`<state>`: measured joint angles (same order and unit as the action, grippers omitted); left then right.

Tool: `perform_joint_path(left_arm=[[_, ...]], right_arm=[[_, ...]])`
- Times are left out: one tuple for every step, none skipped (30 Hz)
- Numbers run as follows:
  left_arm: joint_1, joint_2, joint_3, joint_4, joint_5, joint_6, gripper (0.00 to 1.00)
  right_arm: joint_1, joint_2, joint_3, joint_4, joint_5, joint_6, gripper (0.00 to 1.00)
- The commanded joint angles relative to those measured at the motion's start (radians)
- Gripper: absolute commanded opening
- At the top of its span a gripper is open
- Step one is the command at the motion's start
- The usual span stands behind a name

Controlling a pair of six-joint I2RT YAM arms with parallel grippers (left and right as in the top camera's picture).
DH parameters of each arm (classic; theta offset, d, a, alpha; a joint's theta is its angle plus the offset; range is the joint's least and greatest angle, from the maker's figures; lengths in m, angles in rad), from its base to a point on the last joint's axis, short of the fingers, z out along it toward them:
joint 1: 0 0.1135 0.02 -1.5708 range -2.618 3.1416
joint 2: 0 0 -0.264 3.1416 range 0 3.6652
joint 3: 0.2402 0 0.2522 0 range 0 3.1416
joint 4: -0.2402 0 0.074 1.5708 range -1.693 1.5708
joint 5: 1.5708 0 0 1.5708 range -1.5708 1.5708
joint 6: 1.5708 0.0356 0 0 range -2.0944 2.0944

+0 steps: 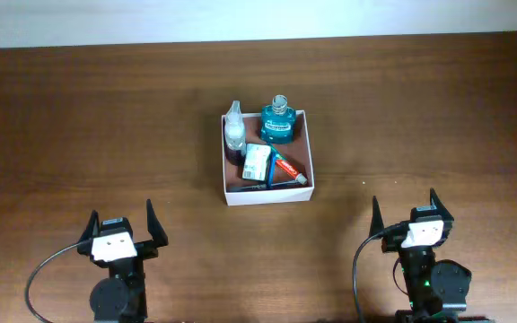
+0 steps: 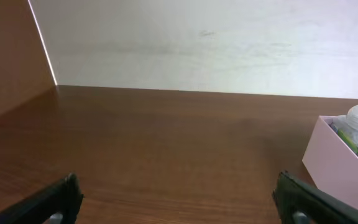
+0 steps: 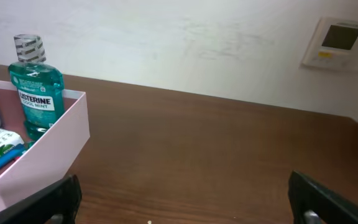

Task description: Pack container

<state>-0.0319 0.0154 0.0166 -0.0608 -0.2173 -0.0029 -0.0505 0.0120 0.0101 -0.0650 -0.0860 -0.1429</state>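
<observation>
The container, a square pink-walled box, sits at the table's middle. It holds a teal mouthwash bottle, a clear bottle, a green-and-white carton, a red-and-white tube and a blue toothbrush. My left gripper rests open near the front left, well clear of the box. My right gripper rests open at the front right. In the left wrist view the left gripper spans bare wood, with the container at the right edge. In the right wrist view the right gripper is empty, with the container and the mouthwash bottle at the left.
The brown wooden table ends at a white wall along the back. A white wall panel with a small screen hangs at the upper right of the right wrist view.
</observation>
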Motion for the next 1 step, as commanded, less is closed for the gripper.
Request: perform_joint_path(left_arm=[[0.005, -0.01, -0.007, -0.001, 0.008, 0.016, 0.99]], right_arm=[[0.006, -0.008, -0.005, -0.007, 0.012, -0.006, 0.99]])
